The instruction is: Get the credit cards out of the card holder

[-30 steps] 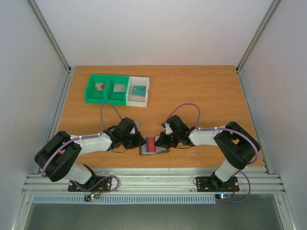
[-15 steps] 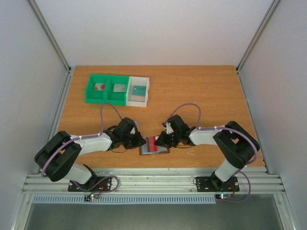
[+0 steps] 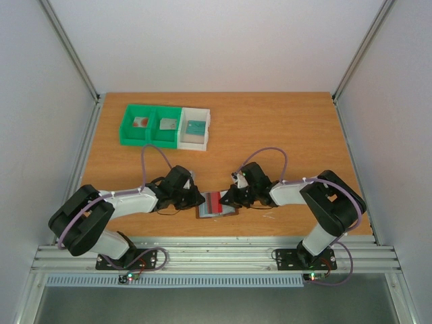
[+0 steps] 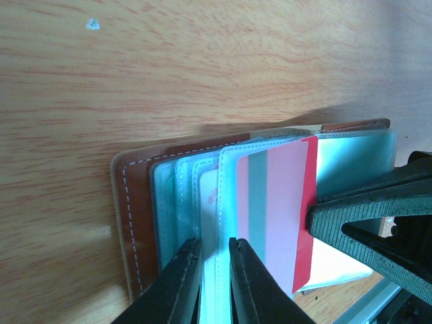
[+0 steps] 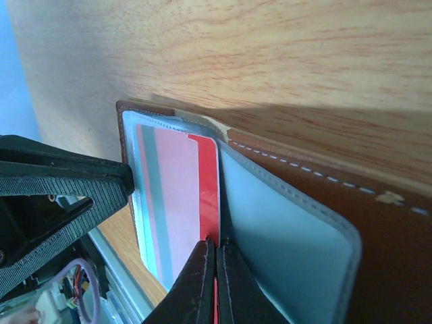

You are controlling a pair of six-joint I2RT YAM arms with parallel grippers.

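Observation:
The brown card holder lies open near the table's front edge, its blue-grey plastic pockets fanned out. A red and pink credit card sticks partly out of one pocket. My left gripper is part open around a clear pocket sleeve at the holder's left side. My right gripper is shut on the red edge of the credit card, beside the brown cover. In the top view the left gripper and the right gripper meet over the holder from opposite sides.
At the back left stand a green bin with two compartments and a white bin. One card lies in each: a white one with a red mark, a grey one and a teal one. The table's front edge runs just below the holder.
My right wrist has shifted slightly to the right while staying at the red card. The left arm and the card holder have not visibly moved.

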